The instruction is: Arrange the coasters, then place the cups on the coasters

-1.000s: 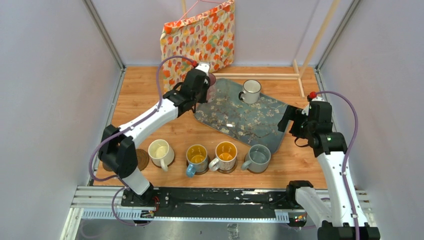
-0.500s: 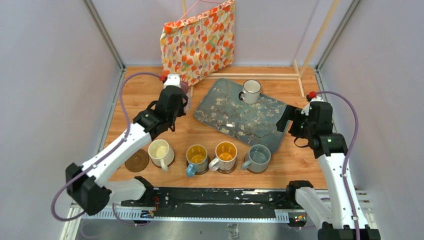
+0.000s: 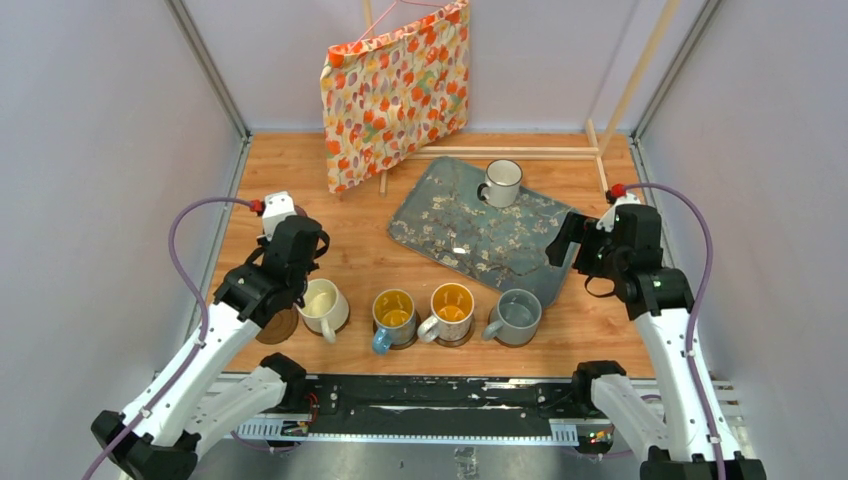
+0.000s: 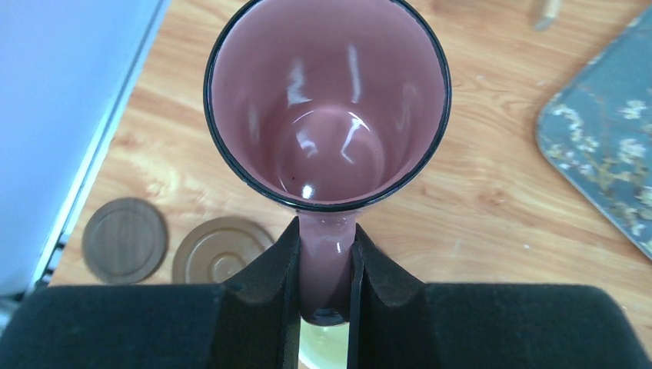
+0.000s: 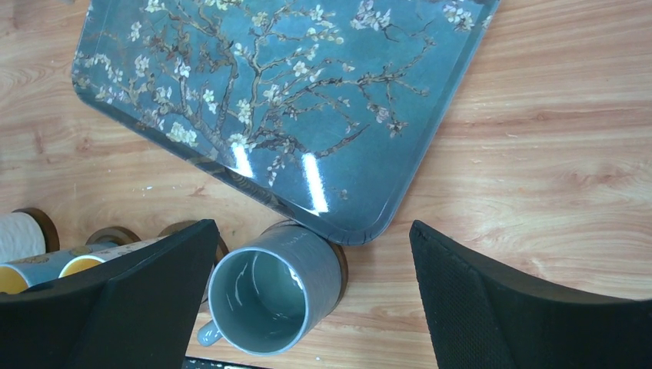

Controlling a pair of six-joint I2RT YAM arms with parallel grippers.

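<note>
Pink cup (image 4: 327, 108) leftward, in end effector (image 4: 324, 246)

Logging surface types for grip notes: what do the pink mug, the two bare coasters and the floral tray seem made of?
Pink mug: probably glazed ceramic, glossy; sharp highlights inside, dark rim.
Coasters: look like wood, matte brown; faint grain, ring grooves.
Tray: glossy printed surface, maybe melamine or lacquer; bright light streaks.

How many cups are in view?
6: pink cup in the left gripper; white cup on the tray; cream, blue-handled, white-handled yellow and grey in a row near the arms.
</note>
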